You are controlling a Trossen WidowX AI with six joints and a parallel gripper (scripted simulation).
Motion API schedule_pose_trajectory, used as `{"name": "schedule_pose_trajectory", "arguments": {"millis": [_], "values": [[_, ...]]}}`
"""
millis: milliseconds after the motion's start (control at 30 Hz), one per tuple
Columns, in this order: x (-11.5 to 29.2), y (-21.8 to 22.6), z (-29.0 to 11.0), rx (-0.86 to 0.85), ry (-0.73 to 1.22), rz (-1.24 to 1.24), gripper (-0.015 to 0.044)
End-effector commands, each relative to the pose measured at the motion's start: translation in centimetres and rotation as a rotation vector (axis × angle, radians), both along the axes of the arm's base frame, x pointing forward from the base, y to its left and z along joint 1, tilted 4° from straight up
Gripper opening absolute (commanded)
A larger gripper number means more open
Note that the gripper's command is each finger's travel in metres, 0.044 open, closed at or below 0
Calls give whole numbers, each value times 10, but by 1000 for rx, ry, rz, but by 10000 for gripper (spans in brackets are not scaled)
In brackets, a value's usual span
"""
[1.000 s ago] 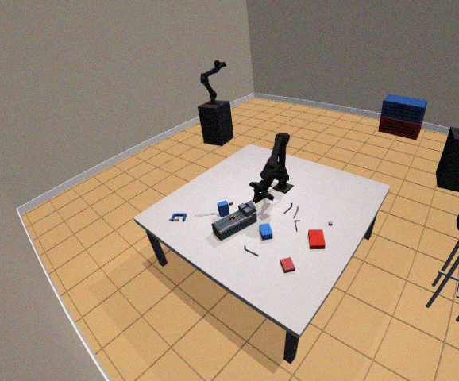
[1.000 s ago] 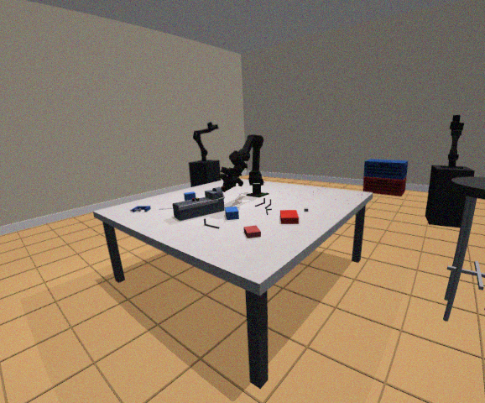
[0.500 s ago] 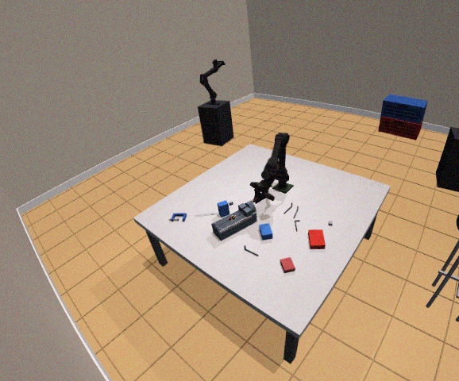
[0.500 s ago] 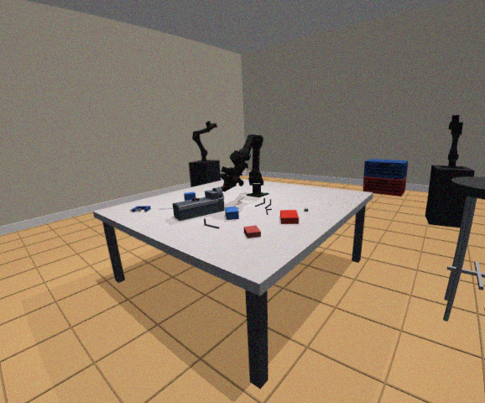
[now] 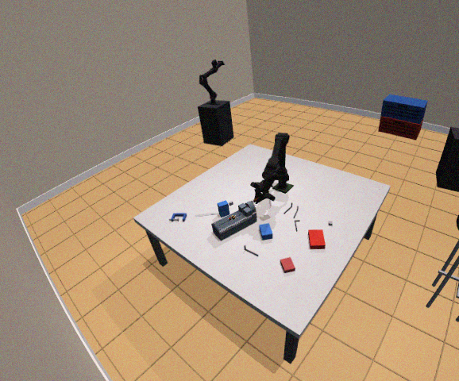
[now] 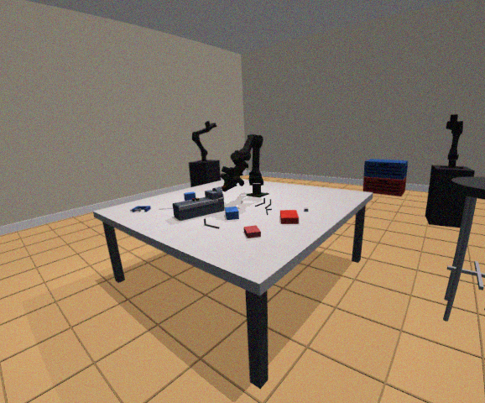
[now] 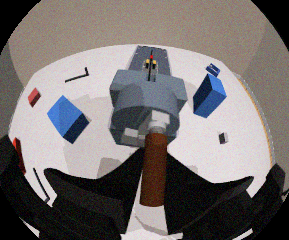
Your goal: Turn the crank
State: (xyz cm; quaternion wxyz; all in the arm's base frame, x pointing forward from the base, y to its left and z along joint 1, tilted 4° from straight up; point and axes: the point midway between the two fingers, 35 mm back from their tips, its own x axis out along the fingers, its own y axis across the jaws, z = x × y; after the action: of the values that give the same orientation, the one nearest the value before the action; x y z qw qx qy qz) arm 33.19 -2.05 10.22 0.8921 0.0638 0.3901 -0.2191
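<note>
The grey machine (image 5: 234, 223) (image 6: 198, 206) (image 7: 148, 97) stands on the white table, with its crank end toward the arm. The crank's brown handle (image 7: 154, 170) sticks out toward the wrist camera from a light grey crank arm (image 7: 159, 119). My gripper (image 5: 256, 200) (image 6: 224, 188) (image 7: 151, 153) is shut on the handle, one black finger on each side. The slide's red pointer (image 7: 151, 57) shows small on top of the machine, close to the two brass marks (image 7: 151, 64). In the wrist view it appears slightly beyond them; whether it is exactly level cannot be told.
A blue block (image 5: 265, 231) (image 6: 232, 212) (image 7: 64, 117) and a taller blue block (image 5: 222, 208) (image 7: 209, 97) stand on either side of the machine. A blue clamp (image 5: 178, 217) (image 6: 141, 209), red blocks (image 5: 316, 239) (image 5: 287, 264) and several black hex keys lie around on the table.
</note>
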Motion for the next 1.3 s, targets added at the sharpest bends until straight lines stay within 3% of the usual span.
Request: {"name": "schedule_pose_trajectory", "arguments": {"millis": [0, 1267], "values": [[4, 8, 2, 12, -8, 21, 0], [9, 21, -5, 13, -8, 21, 0]]}}
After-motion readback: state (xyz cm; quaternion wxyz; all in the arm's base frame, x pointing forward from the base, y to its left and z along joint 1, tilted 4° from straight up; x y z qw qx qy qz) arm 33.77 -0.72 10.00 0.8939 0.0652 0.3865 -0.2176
